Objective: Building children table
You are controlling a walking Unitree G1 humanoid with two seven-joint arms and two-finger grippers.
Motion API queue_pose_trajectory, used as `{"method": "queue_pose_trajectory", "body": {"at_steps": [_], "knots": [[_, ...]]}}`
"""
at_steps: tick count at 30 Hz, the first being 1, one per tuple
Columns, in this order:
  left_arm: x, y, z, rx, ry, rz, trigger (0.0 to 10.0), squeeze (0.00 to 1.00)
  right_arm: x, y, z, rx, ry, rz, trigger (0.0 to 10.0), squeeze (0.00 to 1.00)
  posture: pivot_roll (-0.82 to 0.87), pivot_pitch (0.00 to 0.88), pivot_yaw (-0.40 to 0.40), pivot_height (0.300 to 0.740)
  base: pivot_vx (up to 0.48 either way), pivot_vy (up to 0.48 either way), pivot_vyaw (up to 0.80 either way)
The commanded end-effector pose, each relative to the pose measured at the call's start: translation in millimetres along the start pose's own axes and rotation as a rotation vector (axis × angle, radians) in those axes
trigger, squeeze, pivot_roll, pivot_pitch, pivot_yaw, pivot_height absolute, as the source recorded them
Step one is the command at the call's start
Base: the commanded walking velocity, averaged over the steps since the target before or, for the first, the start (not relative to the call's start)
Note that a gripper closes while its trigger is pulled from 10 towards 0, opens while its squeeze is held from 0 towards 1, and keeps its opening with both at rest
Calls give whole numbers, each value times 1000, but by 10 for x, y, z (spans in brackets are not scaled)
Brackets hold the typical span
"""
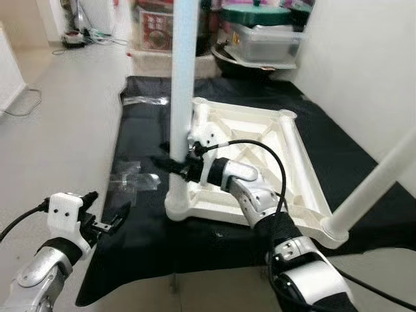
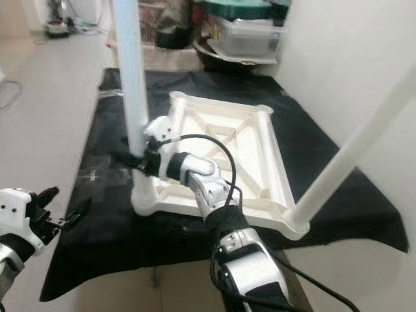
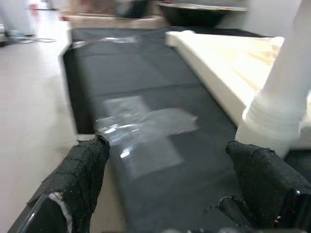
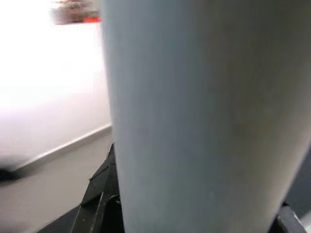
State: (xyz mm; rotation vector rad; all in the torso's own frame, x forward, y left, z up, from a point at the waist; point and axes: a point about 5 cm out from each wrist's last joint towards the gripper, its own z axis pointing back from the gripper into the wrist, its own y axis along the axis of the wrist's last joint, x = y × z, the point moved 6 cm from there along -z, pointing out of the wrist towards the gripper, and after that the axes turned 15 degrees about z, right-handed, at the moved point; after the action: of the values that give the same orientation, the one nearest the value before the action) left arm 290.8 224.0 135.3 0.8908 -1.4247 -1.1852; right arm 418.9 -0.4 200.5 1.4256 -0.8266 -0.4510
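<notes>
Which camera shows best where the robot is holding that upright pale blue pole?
The left eye view: the right end effector clasps the pale blue leg just above the tabletop's corner socket. The right eye view shows the same; the right wrist view, a blurred close-up; the left wrist view, its base.

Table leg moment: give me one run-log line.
right gripper: shut on leg | leg: upright in tabletop corner | left gripper: open, idle over mat

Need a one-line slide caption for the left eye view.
Right claw grips upright leg on upturned tabletop.
</notes>
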Motion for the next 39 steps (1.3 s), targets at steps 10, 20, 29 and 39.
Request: {"method": "queue_pose_trajectory", "body": {"at_steps": [10,20,29,39], "knots": [[19,-10,28,1,-15,17,10000,0,913,-907,1286,-410,-964,-135,0,0,97,0,-102,740,0,0,0],[19,-7,-11,0,-25,18,10000,0,733,-661,933,-312,-781,-159,10000,1000,102,0,-112,740,0,0,0],[21,2,7,12,-13,23,10000,0,991,-358,765,-309,-629,-132,10000,0,101,0,-117,740,0,0,0],[28,16,13,17,-18,29,10000,0,1193,-287,832,-309,-699,-277,10000,0,94,0,-111,740,0,0,0]]}}
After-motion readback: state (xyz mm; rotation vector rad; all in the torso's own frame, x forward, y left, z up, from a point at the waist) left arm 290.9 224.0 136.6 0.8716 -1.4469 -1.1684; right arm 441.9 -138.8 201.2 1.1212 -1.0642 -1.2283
